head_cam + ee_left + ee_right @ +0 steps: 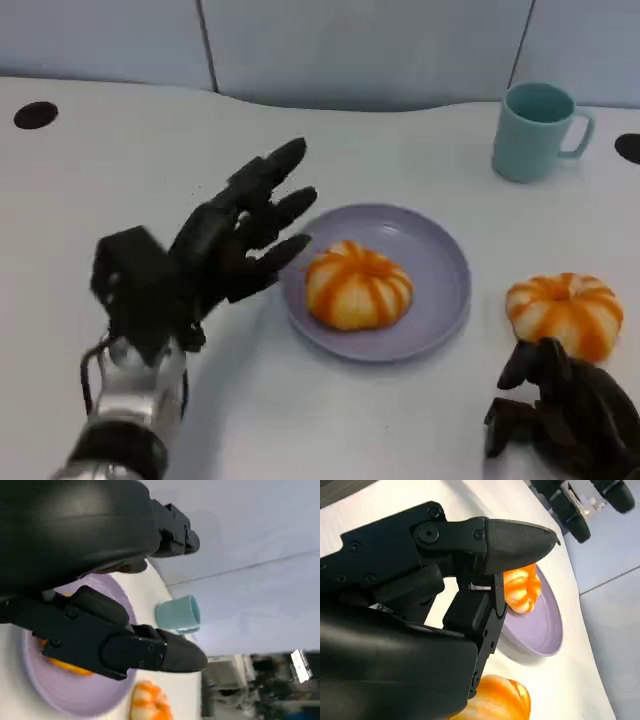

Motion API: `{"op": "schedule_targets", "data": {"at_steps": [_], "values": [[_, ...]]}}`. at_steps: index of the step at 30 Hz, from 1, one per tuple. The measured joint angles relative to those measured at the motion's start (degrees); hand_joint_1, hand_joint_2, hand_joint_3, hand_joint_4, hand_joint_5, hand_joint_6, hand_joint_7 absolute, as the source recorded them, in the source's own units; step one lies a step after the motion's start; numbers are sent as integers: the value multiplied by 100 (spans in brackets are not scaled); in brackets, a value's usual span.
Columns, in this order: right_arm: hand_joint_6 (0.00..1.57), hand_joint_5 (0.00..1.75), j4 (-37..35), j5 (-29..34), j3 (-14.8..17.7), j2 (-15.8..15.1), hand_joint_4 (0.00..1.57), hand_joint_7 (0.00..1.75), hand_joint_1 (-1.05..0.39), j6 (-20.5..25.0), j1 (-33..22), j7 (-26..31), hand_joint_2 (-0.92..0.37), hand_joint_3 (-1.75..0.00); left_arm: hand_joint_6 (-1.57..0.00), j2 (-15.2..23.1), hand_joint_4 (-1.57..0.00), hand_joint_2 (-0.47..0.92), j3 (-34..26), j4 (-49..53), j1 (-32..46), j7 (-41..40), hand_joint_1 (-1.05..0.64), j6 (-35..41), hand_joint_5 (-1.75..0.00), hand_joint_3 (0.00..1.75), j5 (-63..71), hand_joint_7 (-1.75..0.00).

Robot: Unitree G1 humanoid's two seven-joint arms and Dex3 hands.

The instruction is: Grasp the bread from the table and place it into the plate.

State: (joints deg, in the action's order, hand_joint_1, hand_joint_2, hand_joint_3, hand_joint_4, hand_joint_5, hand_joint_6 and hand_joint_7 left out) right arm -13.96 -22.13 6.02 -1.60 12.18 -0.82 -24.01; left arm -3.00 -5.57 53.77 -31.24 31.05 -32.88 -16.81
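An orange-and-white striped bread (357, 285) lies in the lavender plate (440, 262) at the middle of the table. My left hand (225, 240) hovers just left of the plate's rim, fingers spread and holding nothing. The left wrist view has this bread (70, 667) behind my fingers (125, 647), on the plate (95, 700). A second striped bread (565, 312) sits on the table right of the plate. My right hand (565, 415) rests just in front of it, fingers loosely bent, nothing in them. In the right wrist view both breads (522, 587) (495, 700) lie beyond that hand (445, 580).
A teal mug (535, 130) stands at the back right, behind the plate. Dark round holes (35, 115) mark the white tabletop at the far left and far right. A pale wall closes off the table's back edge.
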Motion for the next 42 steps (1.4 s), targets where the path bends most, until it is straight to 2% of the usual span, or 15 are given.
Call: {"op": "schedule_targets", "data": {"at_steps": [1, 2, 3, 5, 7, 10, 11, 13, 16, 20, 23, 32, 42], "values": [[117, 116, -1, -1, -3, 2, 129, 109, -47, -6, 1, -4, -92, -46, -45, -129, -43, 92, -114, -307, 243, 39, -60, 330, -80, 29, -304, -6], [117, 116, -1, -2, -3, 3, 129, 109, -47, -17, -4, -11, -92, -46, -58, -238, -48, 92, -198, -634, 486, 63, -60, 704, -93, 30, -557, -11], [118, 116, -4, -1, -7, 5, 129, 109, -48, -26, -2, -15, -92, -46, -62, -310, -50, 92, -259, -985, 726, 73, -60, 1096, -97, 31, -781, -13], [118, 117, -11, 0, -11, 8, 130, 109, -46, -38, -2, -28, -92, -47, -71, -387, -55, 92, -356, -1615, 1171, 46, -58, 1763, -118, 36, -1113, -23], [117, 117, -17, 5, -12, 4, 130, 109, -45, -42, -2, -31, -92, -48, -78, -418, -61, 92, -408, -2159, 1584, -38, -58, 2086, -131, 39, -1209, -38], [118, 116, -24, 3, -7, -3, 131, 109, -45, -30, 4, -32, -92, -48, -62, -439, -67, 92, -414, -2716, 2088, -279, -58, 2216, -154, 41, -1108, -109], [118, 116, -25, 2, -4, -3, 131, 109, -45, -21, 7, -30, -92, -47, -59, -454, -70, 92, -405, -2879, 2243, -392, -58, 2249, -159, 40, -1055, -125], [119, 115, -27, 10, -8, -3, 132, 108, -45, -6, 16, -10, -92, -46, -56, -479, -74, 92, -381, -3227, 2519, -600, -57, 2484, -165, 36, -1019, -141], [120, 113, -28, 23, -18, -2, 132, 107, -45, 1, 26, 34, -92, -44, -53, -520, -75, 92, -347, -3617, 2788, -745, -55, 2962, -173, 40, -1107, -151], [119, 113, -26, 4, -9, -2, 133, 107, -44, 90, 54, 48, -92, -45, -47, -523, -76, 92, -326, -3987, 3004, -896, -54, 3356, -175, 44, -1133, -165], [119, 112, -26, 21, -19, -5, 133, 106, -46, 69, 52, 40, -92, -45, -49, -519, -78, 92, -310, -4113, 3113, -973, -52, 3499, -175, 44, -1092, -173], [116, 115, -16, -31, 35, -19, 132, 109, -44, 130, 43, 17, -92, -47, -53, -445, -82, 92, -127, -3741, 3153, -1518, -51, 3050, -175, 39, -61, -175], [111, 119, -215, 12, 81, -143, 130, 115, -45, 44, 156, -99, -92, -48, -55, -456, -83, 92, -105, -3045, 2860, -1528, -54, 2473, -175, 37, 3, -175]]}}
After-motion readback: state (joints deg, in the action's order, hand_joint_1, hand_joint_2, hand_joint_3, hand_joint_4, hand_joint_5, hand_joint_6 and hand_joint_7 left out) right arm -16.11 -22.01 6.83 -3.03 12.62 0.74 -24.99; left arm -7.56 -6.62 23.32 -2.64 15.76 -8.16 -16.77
